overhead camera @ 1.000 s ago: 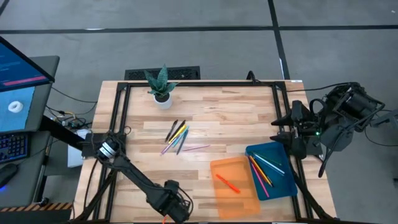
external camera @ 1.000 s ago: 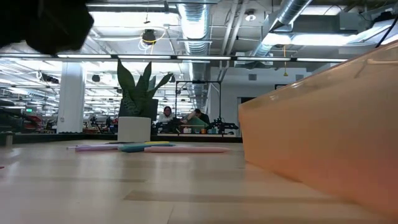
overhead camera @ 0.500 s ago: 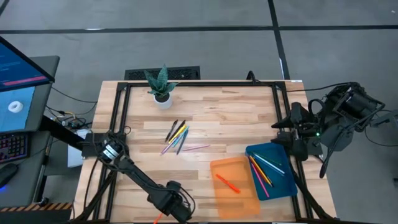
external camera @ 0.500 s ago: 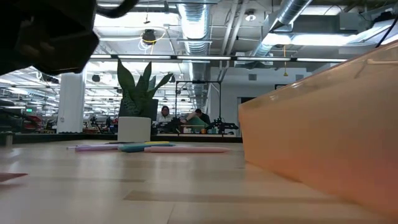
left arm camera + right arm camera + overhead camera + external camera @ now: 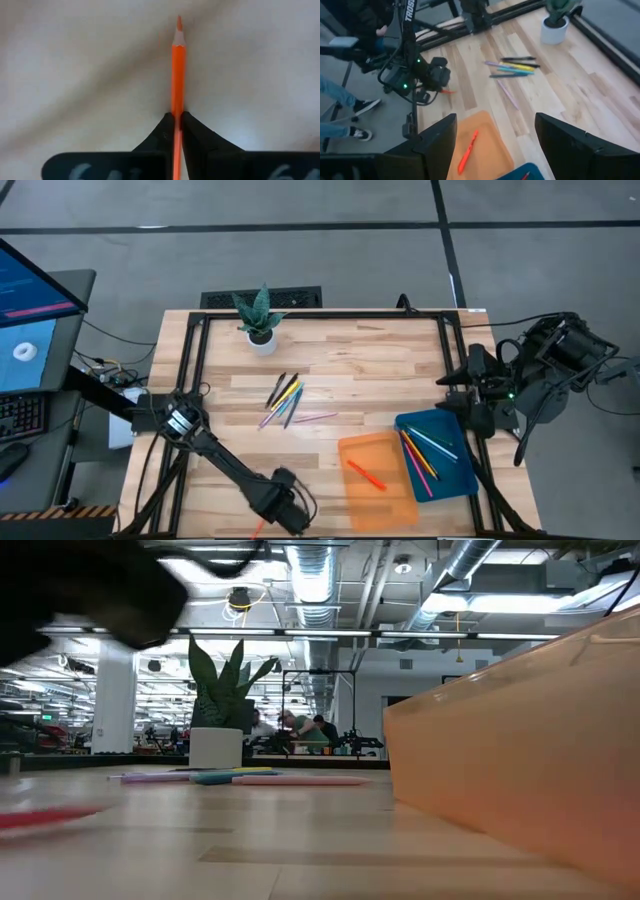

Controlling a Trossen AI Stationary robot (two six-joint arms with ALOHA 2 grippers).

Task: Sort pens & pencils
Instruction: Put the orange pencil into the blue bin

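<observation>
At the table's near edge, the left gripper (image 5: 177, 122) pinches an orange pencil (image 5: 178, 70) tightly between its fingers. The right gripper (image 5: 495, 145) waits wide open and empty by the blue tray (image 5: 455, 442). More pencils (image 5: 285, 397) lie mid-table.

Light butcher-block wooden table (image 5: 370, 370) with black metal frame rails (image 5: 195, 370) stands on grey concrete floor (image 5: 330, 250) crossed by dark seam lines. Blue-lit monitor (image 5: 30, 300) beside table. Open industrial ceiling: silver ducts (image 5: 310, 580), fluorescent strip lights (image 5: 250, 631), white column (image 5: 113, 695). People seated at distant desks (image 5: 300, 730).
</observation>
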